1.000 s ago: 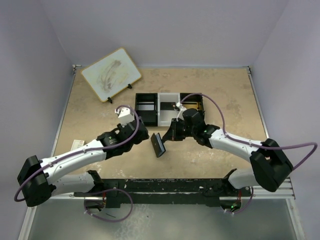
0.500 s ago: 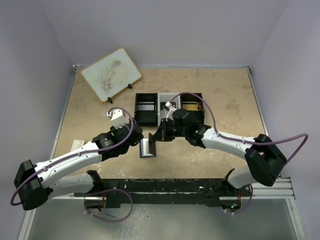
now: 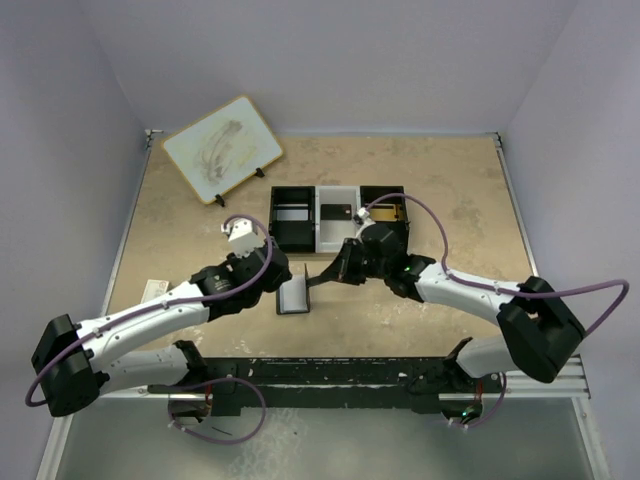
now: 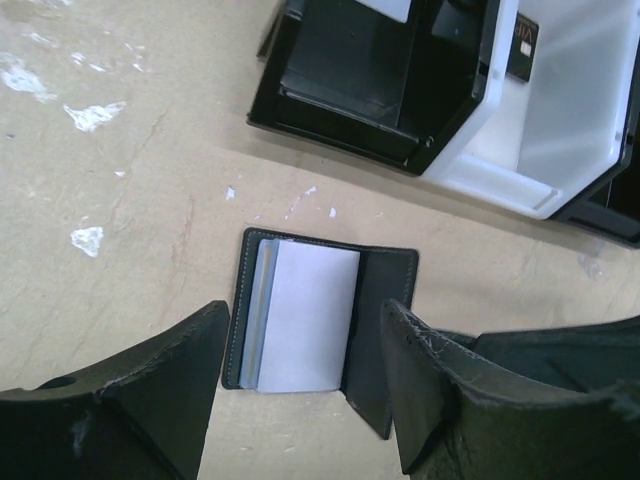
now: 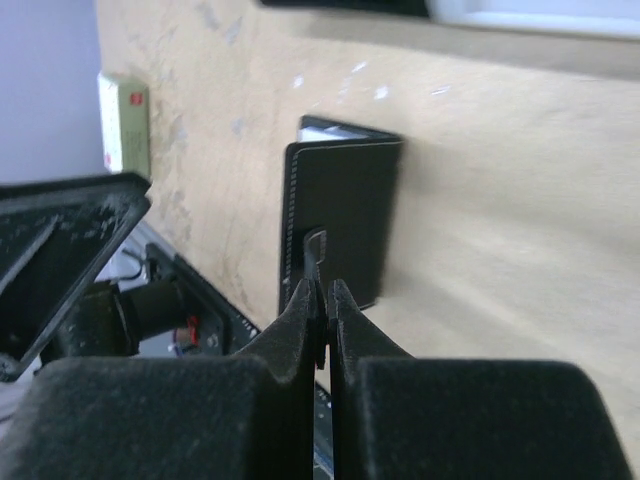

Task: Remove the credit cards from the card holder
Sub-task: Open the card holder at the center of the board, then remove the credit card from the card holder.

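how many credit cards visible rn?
3 for sure: a pale card in the tray's left compartment, a dark card in the tray's white middle compartment, a gold card in the right one. More may be stacked under the pale one.

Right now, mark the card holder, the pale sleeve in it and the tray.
card holder [image 4: 385,295], left wrist view, black right flap.
pale sleeve [image 4: 308,318], left wrist view, middle of its face.
tray [image 4: 340,135], left wrist view, black front wall.
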You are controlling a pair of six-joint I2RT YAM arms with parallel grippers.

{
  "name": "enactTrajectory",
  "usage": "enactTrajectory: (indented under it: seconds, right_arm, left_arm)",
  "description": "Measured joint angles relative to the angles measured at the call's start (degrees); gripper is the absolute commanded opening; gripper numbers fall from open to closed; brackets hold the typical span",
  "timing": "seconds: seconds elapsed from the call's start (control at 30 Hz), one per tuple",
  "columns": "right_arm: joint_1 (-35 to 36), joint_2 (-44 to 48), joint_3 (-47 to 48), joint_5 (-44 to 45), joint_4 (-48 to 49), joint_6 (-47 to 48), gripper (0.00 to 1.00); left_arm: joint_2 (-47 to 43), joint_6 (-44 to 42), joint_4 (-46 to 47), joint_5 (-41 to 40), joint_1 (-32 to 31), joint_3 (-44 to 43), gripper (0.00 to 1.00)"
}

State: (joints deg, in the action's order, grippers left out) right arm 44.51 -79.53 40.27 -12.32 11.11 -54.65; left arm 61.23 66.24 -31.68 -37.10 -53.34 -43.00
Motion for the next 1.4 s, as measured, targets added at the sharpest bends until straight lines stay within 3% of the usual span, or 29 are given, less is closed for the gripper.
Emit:
enactTrajectory:
  seconds: [0.2, 0.5, 1.4]
  right_arm:
    - [-5.88, 1.51, -6.47, 0.74, -0.35, -0.24, 0.00]
    - [-6.01, 0.85, -15.50, -0.33, 4.28, -3.41, 0.00]
    - [-6.01, -1.86, -16.61, 1.88, 8.72, -7.39, 0.00]
  left_arm:
    - [5.84, -3.52, 5.70, 6.62, 0.00, 0.26, 0.61]
    - [18.62, -5.64, 8.94, 13.79, -0.11, -2.93, 0.59]
    - [17.94, -3.72, 8.39, 12.98, -0.50, 0.61, 0.65]
